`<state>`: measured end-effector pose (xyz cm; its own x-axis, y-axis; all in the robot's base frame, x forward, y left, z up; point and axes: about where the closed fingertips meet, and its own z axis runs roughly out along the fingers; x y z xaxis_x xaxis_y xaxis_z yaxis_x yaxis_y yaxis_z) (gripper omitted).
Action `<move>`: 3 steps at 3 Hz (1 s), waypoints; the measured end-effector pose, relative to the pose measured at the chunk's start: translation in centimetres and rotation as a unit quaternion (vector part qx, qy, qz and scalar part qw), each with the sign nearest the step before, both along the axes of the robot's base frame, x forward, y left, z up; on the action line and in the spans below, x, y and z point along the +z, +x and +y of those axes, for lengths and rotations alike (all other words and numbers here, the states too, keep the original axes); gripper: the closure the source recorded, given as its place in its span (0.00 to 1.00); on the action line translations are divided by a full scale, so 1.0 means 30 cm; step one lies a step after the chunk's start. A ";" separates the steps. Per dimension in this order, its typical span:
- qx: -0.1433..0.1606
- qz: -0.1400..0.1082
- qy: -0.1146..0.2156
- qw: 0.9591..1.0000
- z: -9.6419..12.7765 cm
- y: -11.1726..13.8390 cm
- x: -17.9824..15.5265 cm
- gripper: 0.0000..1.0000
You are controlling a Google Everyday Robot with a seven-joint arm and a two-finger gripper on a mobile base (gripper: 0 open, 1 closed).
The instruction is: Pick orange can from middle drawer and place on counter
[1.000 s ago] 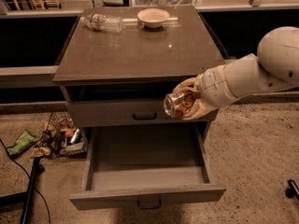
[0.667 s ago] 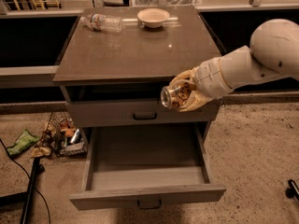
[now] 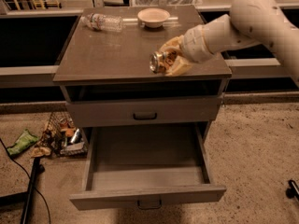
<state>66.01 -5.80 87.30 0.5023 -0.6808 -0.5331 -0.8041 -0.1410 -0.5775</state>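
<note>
Camera view: looks down at the front of a grey cabinet, with its lowest drawer nearest and the arm coming in from the right
Middle drawer (image 3: 147, 197): pulled well out toward the camera; a wide shallow grey box with a small dark pull handle at the middle of its front panel, its inside bare
Floor (image 3: 252, 153): speckled beige carpet on both sides of the cabinet
Left of the cabinet: a wire basket (image 3: 63, 136) of mixed litter just beside the drawer, a green packet (image 3: 22, 143) further left, and a black cable (image 3: 30, 190) running toward the near edge
Upper drawer (image 3: 145, 111): pushed in, dark handle at its centre, a dark open gap above it under the top
Desk (image 3: 107, 50): smooth grey-brown top, slightly glossy, overhanging the cabinet body
Tool (image 3: 170, 59): over the front right part of the desk, its pale yellowish fingers closed around the can
Orange can (image 3: 160, 62): held in the tool, lying on its side with a shiny silver end turned left toward the camera; low over the desk near the front edge, and I cannot tell whether it touches the surface
Arm (image 3: 252, 17): thick white segments reaching in from the upper right
Bowl (image 3: 153, 17): pale, upright, at the back of the desk near the middle
Water bottle (image 3: 102, 21): clear plastic, lying on its side at the back left, near the bowl but apart from it
</note>
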 end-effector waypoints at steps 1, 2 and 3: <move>-0.027 -0.035 0.024 0.999 0.054 0.114 0.124 1.00; -0.058 -0.012 0.054 0.997 0.099 0.212 0.141 1.00; -0.086 0.034 0.068 0.993 0.125 0.279 0.109 1.00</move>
